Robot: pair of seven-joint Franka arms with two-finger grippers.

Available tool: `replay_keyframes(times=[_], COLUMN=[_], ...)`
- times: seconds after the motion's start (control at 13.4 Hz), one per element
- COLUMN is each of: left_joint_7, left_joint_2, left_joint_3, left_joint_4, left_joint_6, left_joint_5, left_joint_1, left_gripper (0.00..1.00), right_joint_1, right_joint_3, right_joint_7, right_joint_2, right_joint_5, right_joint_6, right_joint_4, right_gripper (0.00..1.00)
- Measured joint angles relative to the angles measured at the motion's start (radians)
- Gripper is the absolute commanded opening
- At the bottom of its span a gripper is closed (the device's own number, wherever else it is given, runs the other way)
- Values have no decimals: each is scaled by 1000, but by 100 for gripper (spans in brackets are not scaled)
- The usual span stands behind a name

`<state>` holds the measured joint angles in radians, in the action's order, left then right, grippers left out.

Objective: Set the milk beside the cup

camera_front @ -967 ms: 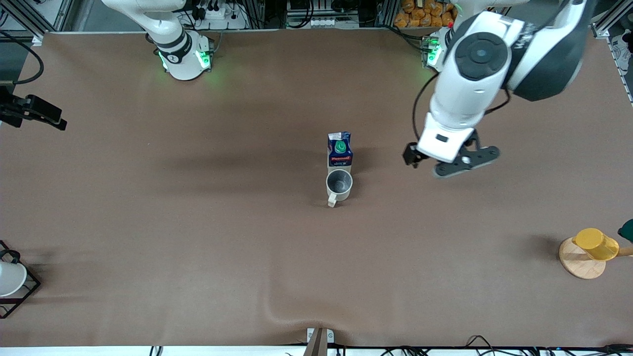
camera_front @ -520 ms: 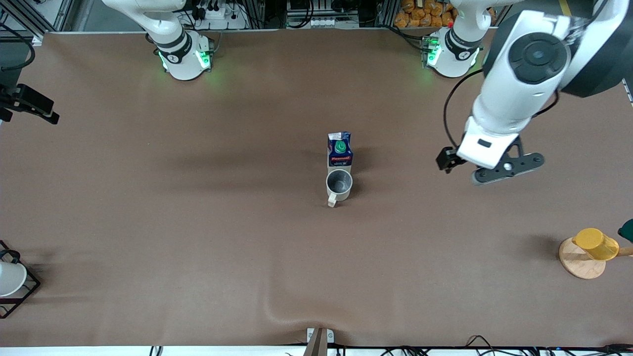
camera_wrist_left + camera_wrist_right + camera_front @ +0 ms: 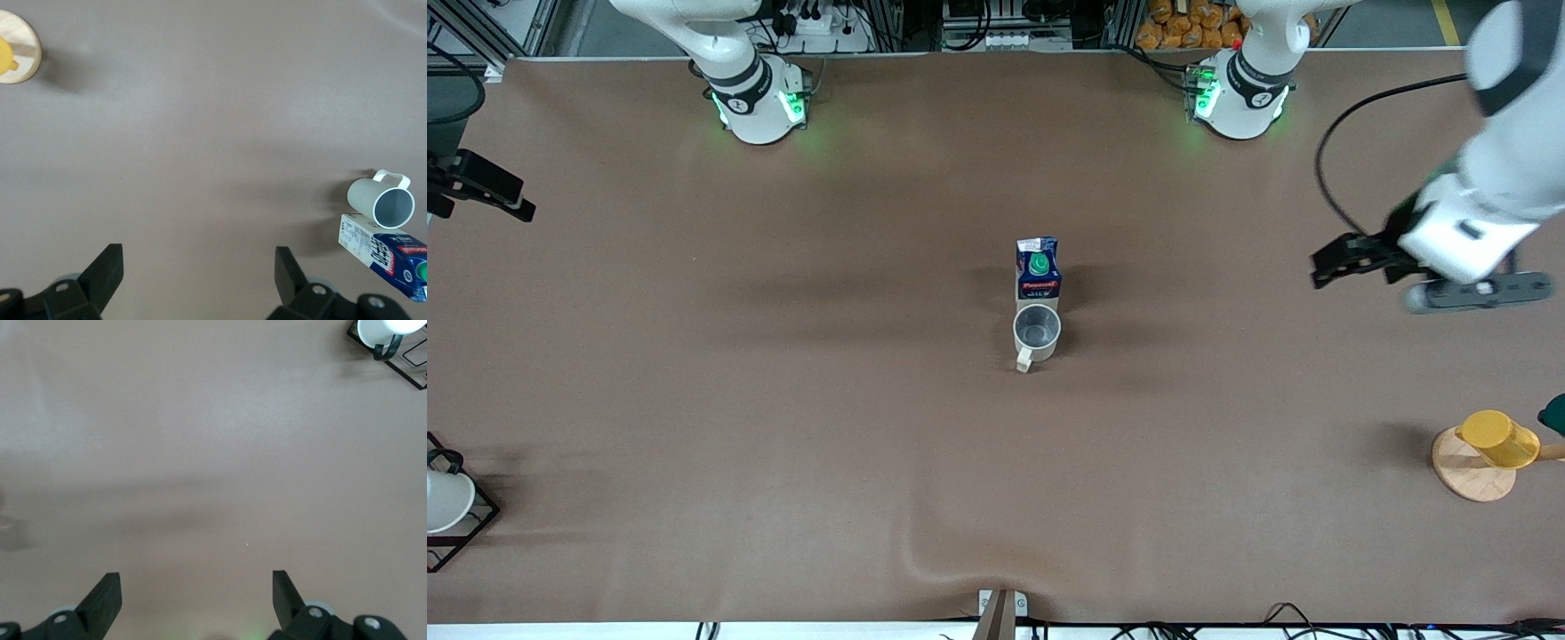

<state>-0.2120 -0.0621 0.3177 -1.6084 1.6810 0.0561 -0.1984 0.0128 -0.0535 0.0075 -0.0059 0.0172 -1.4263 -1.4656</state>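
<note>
Brown cloth-covered table (image 3: 783, 427): bears everything listed here.

My left gripper (image 3: 199, 275), black two-finger: up over bare cloth toward the left arm's end of the table, fingers (image 3: 107, 267) spread wide, nothing between them. The carton and mug stand well apart from it, toward the table's middle.

My right gripper (image 3: 197, 592), black two-finger: waiting over bare cloth at the right arm's end, fingers spread, holding nothing.

Yellow cup on a round wooden base (image 3: 1485, 452): near the front camera at the left arm's end.

White mug with a black handle on a black wire rack (image 3: 449, 502): near the front camera at the right arm's end.

Milk (image 3: 1038, 268), small dark blue gable-top carton, green screw cap, red label, pale beige sides: upright at the table's middle, free of both grippers.

Cup (image 3: 1036, 334), small off-white mug, grey inside: just beside the milk, nearer the front camera, handle pointing toward that camera.
</note>
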Motion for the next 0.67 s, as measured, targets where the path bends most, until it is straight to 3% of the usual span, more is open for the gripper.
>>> replay_keyframes(times=[0.22, 0.45, 0.67], left_joint_7=[70, 134, 150], left_joint_2=[52, 84, 83], left_joint_3=[-46, -142, -160], left_joint_4=[0, -2, 2], left_joint_6=[-69, -95, -103], left_joint_5=[-5, -24, -32], left_joint_1=[19, 60, 63], left_gripper=[100, 100, 100], right_joint_1=[0, -4, -10], right_joint_3=[0, 1, 2], right_joint_7=[-3, -10, -11], right_joint_2=[0, 1, 3], right_joint_5=[1, 1, 1], right_joint_6=[2, 4, 5], right_joint_4=[0, -1, -7], right_gripper=[100, 100, 100])
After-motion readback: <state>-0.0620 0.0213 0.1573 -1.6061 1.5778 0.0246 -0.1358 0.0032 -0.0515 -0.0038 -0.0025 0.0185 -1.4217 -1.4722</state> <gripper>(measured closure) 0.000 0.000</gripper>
